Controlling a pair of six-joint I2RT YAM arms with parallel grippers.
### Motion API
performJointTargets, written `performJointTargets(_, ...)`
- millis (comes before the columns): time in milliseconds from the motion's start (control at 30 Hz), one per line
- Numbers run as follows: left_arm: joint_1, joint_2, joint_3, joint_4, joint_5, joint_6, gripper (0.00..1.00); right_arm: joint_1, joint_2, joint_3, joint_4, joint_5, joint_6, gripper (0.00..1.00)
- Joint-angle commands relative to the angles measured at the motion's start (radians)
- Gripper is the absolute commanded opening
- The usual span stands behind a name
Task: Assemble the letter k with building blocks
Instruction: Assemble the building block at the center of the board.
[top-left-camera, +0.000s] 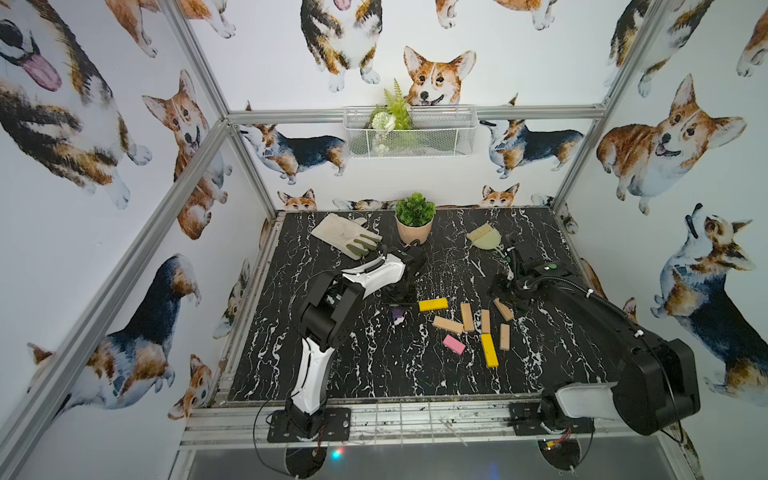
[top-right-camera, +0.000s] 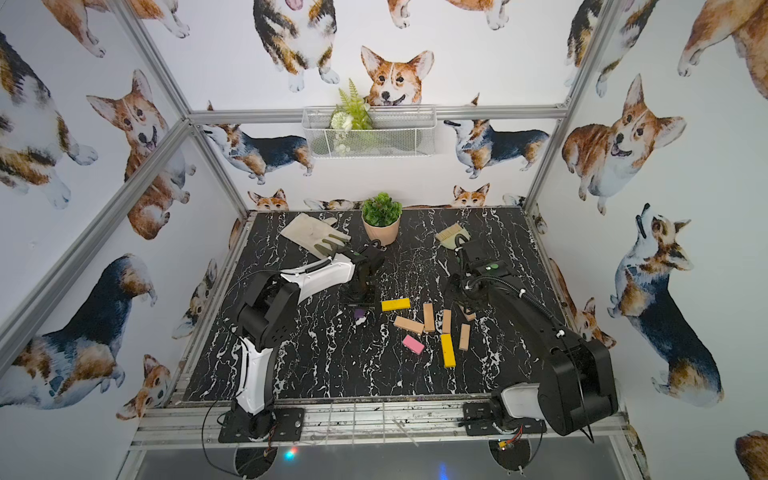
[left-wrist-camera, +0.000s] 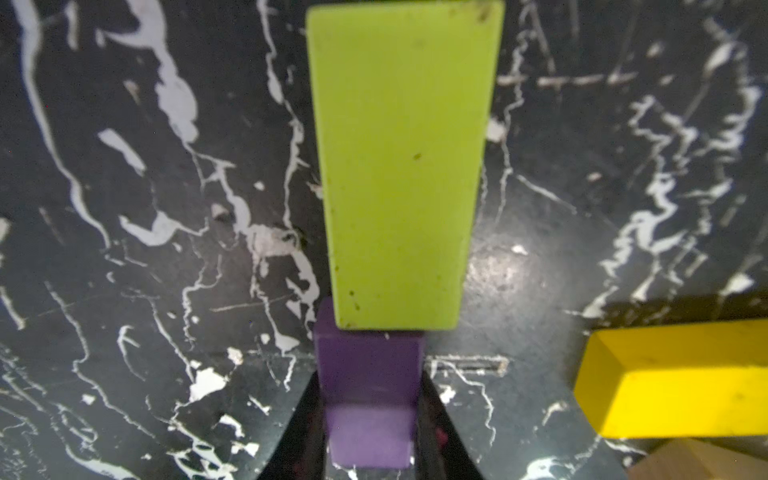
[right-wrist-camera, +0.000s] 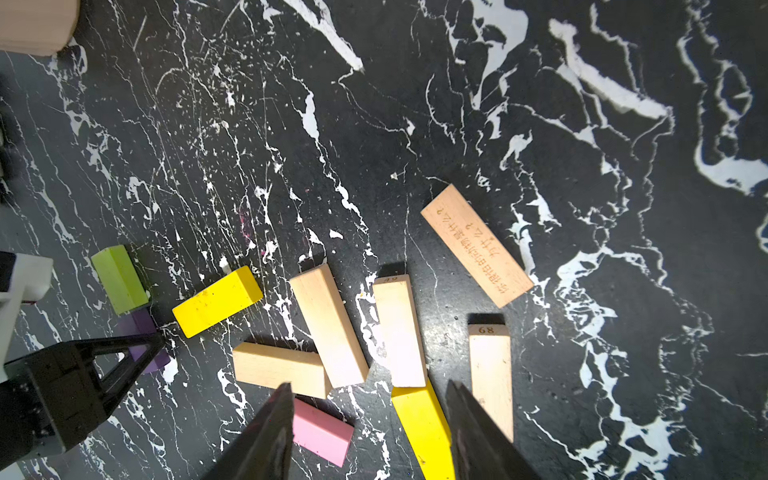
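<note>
My left gripper (left-wrist-camera: 370, 374) is shut on the purple block (left-wrist-camera: 370, 415), which lies on the black marble table (top-left-camera: 374, 365). Its far end touches the end of a green block (left-wrist-camera: 399, 166), the two in one line. In both top views the gripper (top-left-camera: 399, 297) hides the green block, and only a bit of purple (top-right-camera: 360, 313) shows. To the right lie two yellow blocks (top-left-camera: 433, 304) (top-left-camera: 489, 350), a pink one (top-left-camera: 454, 344) and several tan ones (top-left-camera: 467, 317). My right gripper (right-wrist-camera: 370, 399) hangs open above this pile, holding nothing.
A work glove (top-left-camera: 347, 235), a potted plant (top-left-camera: 414, 224) and a brush with dustpan (top-left-camera: 484, 237) sit along the back of the table. A wire basket (top-left-camera: 409, 131) hangs on the back wall. Metal frame posts stand at the corners.
</note>
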Motion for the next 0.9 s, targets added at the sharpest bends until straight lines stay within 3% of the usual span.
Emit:
performJointTargets(0, -0.002, 0.012, -0.005, 0.083, 0.014, -0.004, 0.00, 0.005, 0.002, 0.001, 0.000, 0.007, 0.017, 0.61)
performJointTargets(867, -0.007, 0.008, 0.010, 0.070, -0.009, -0.030, 0.02, 0.018, 0.005, -0.001, -0.007, 0.011, 0.017, 0.61)
